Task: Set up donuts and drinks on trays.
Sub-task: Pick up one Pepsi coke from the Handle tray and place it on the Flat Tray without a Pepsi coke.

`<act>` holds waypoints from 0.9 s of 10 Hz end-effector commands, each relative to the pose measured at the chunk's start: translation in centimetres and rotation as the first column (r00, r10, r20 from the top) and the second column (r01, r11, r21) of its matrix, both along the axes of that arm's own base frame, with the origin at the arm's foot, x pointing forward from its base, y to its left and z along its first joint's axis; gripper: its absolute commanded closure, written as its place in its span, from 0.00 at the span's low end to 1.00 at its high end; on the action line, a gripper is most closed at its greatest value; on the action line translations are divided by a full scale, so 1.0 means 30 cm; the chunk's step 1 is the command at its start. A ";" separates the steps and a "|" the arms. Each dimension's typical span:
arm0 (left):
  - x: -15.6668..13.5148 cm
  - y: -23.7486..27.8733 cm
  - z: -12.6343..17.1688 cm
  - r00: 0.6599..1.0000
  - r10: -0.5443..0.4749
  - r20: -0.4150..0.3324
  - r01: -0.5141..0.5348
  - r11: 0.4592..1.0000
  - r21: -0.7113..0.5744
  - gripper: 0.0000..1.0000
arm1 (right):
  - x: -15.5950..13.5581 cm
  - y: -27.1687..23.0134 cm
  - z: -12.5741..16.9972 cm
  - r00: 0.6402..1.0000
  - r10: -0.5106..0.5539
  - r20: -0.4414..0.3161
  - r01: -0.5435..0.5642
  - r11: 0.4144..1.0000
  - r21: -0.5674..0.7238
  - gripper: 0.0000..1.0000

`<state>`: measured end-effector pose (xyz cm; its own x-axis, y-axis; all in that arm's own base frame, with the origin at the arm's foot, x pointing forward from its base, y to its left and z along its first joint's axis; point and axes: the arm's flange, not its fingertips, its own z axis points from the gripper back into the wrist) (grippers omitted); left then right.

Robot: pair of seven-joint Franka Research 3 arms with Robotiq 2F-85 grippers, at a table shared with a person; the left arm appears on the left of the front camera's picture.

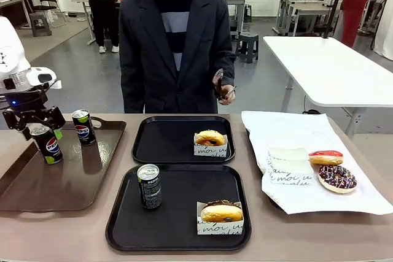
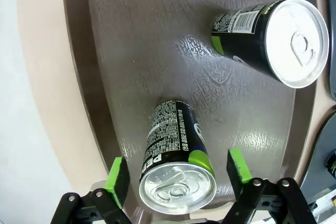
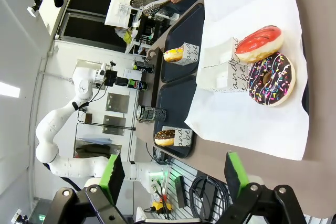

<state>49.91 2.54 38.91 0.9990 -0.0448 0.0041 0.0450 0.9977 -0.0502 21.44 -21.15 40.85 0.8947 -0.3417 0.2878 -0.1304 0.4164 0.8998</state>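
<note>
On the near black tray (image 1: 184, 219) a Pepsi can (image 1: 149, 186) is stood up, and a chocolate donut (image 1: 221, 213) is sat in a white paper sleeve. That tray looks done. Behind it, on the far black tray (image 1: 166, 139), a yellow donut (image 1: 210, 137) is sat in its sleeve, but no drink is there yet.

At the left, two more cans are stood on the brown tray (image 1: 61, 182). The left claw (image 2: 176, 174) is held wide open around the nearer can (image 2: 176, 150). A green pad is on each side with a gap at both, so nothing is gripped. The other can (image 2: 273, 38) is stood well apart. The right claw (image 3: 176, 174) is wide open too, with nothing in it.

On the white paper (image 1: 307, 130) a red donut (image 1: 325, 157), a sprinkled donut (image 1: 336, 178) and an empty sleeve (image 1: 287, 167) are laid. Farthest off, tongs (image 1: 221, 87) are held by the person.

The step looks to be fetching a drink for the far tray. Next, the pads must be shut evenly on the can. Then it must be lifted straight up and set down upright beside the yellow donut.

"PEPSI" can be read on the cans. The curly writing on the sleeves may say "moi, you", but it is hard to be sure.
</note>
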 end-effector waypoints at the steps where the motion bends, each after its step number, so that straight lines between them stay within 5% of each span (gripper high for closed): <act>1: -0.006 0.006 0.003 1.000 -0.011 -0.002 0.010 1.000 -0.013 0.59 | 0.011 -0.004 0.001 1.000 -0.002 0.030 0.001 1.000 0.019 0.00; 2: -0.002 0.006 0.006 1.000 -0.013 -0.007 0.013 1.000 -0.017 1.00 | 0.011 -0.004 0.001 1.000 -0.002 0.030 0.001 1.000 0.019 0.00; 3: -0.005 0.005 0.004 1.000 -0.013 -0.007 0.013 1.000 -0.017 0.64 | 0.011 -0.004 0.001 1.000 -0.002 0.030 0.001 1.000 0.019 0.00; 4: -0.004 0.004 0.008 1.000 -0.016 -0.006 0.016 1.000 -0.017 1.00 | 0.011 -0.004 0.001 1.000 -0.002 0.030 0.001 1.000 0.019 0.00; 7: -0.005 0.005 0.027 1.000 -0.028 0.000 0.028 0.999 -0.025 1.00 | 0.011 -0.004 0.001 1.000 -0.002 0.030 0.001 1.000 0.019 0.00; 9: -0.032 -0.004 0.123 0.999 -0.052 -0.014 0.051 0.998 -0.024 1.00 | 0.011 -0.004 0.001 1.000 -0.002 0.030 0.001 1.000 0.019 0.00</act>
<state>49.62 2.45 40.07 0.9983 -0.0587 -0.0016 0.0585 0.9969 -0.0535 21.44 -21.15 40.85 0.8947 -0.3416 0.2878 -0.1304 0.4164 0.8998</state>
